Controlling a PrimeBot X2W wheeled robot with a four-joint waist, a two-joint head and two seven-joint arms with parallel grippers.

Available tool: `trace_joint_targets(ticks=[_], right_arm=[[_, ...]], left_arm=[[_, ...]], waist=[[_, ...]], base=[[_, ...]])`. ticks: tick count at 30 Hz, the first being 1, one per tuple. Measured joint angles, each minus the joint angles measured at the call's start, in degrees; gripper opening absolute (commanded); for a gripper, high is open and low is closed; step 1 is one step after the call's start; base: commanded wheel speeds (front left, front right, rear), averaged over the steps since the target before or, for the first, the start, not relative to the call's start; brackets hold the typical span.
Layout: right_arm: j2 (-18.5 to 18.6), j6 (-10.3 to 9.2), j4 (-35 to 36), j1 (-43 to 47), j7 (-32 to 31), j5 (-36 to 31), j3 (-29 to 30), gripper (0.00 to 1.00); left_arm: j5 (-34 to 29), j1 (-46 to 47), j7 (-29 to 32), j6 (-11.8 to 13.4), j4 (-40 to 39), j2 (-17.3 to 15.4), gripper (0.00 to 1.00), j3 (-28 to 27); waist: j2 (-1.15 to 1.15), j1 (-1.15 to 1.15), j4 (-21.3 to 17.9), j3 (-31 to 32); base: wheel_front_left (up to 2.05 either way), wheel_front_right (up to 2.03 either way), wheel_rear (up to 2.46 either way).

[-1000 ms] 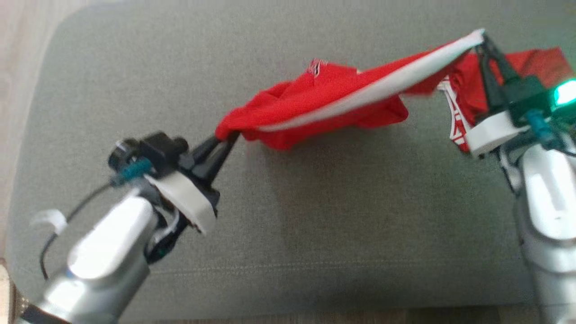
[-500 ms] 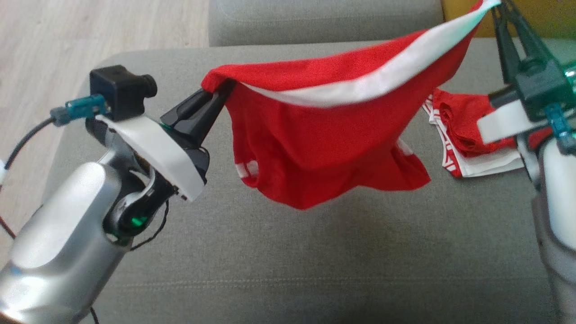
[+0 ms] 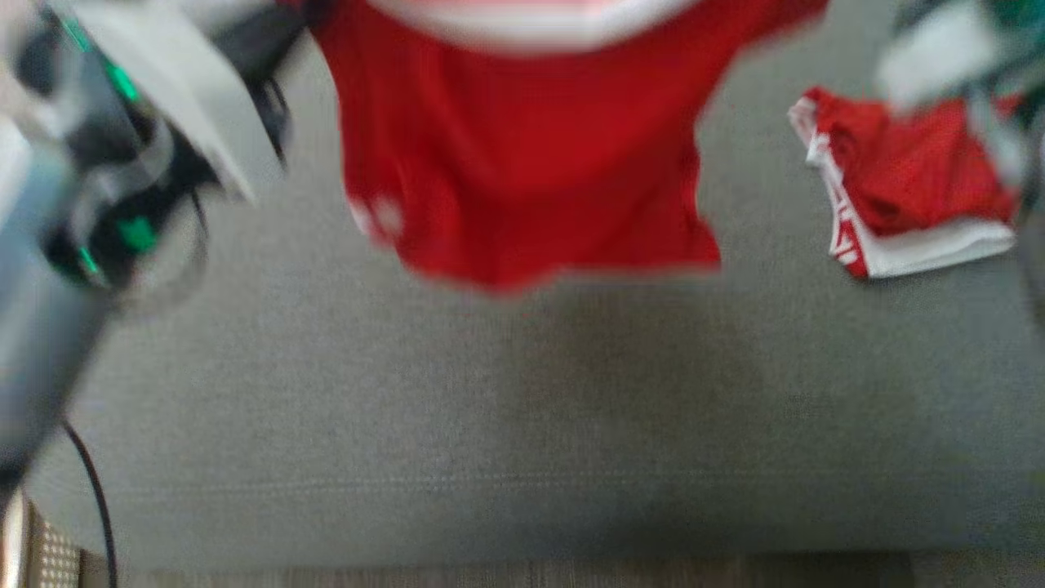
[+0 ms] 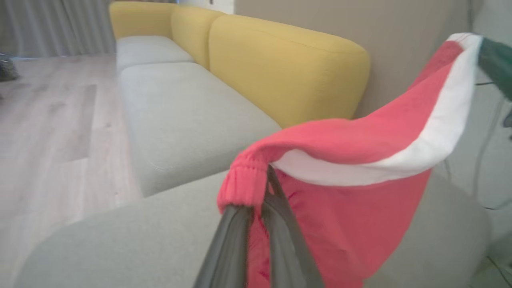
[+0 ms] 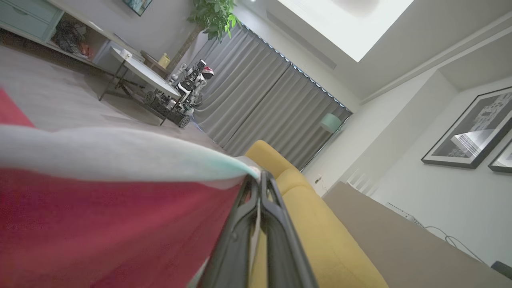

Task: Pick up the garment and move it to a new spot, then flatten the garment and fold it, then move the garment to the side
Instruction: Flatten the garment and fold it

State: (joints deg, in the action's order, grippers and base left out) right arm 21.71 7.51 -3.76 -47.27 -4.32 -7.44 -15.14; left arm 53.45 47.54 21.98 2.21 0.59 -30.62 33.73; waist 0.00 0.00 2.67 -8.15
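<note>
The garment (image 3: 522,147) is a pair of red shorts with a white waistband, hanging spread in the air above the grey cushion (image 3: 490,425). In the left wrist view my left gripper (image 4: 267,176) is shut on one end of the garment (image 4: 340,224) at the waistband. The cloth stretches up and to the right toward my other arm's dark fingers (image 4: 496,60). In the right wrist view my right gripper (image 5: 261,178) is shut on the white band of the garment (image 5: 100,224). The head view is blurred, and both arms sit at its top corners.
A second red and white garment (image 3: 906,188) lies folded on the cushion at the right. Yellow backrests (image 4: 280,68) run behind the grey seats, with wooden floor (image 4: 48,120) to their left. The cushion's front edge crosses the bottom of the head view.
Both grippers have lifted the garment off the cushion, and it now hangs stretched between them. The head view has shifted, so the camera has moved too.
</note>
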Motion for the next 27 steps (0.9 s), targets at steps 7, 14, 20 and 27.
trace_joint_targets(ticks=[7,14,20,27], right_arm=[[-0.3,0.0,-16.3,-31.2,2.2,3.5,-7.2,0.0],[-6.6,0.0,-30.9,-45.0,13.5,-2.6,-0.4,0.0],[-11.4,0.0,-40.4,-42.3,18.0,-6.7,1.1,0.0],[-12.2,0.0,-50.5,-31.4,18.8,-6.3,-2.7,0.0]], left_arm=[[-6.6,23.9,-3.9,-3.8,15.7,3.7,0.0,-1.9],[-16.6,38.6,-19.2,-4.8,31.2,7.4,0.0,-2.4],[-18.0,38.6,-27.9,-7.4,41.0,11.4,0.0,-0.6],[-17.9,29.5,-30.7,-9.4,47.6,14.5,0.0,7.4]], waist=[[0.0,0.0,-0.5,-11.8],[-0.01,0.03,-0.6,-22.3],[-0.01,0.02,0.8,-25.7],[0.0,0.0,3.2,-24.5]], base=[[0.0,0.0,0.0],[0.0,0.0,0.0],[0.0,0.0,0.0],[0.0,0.0,0.0]])
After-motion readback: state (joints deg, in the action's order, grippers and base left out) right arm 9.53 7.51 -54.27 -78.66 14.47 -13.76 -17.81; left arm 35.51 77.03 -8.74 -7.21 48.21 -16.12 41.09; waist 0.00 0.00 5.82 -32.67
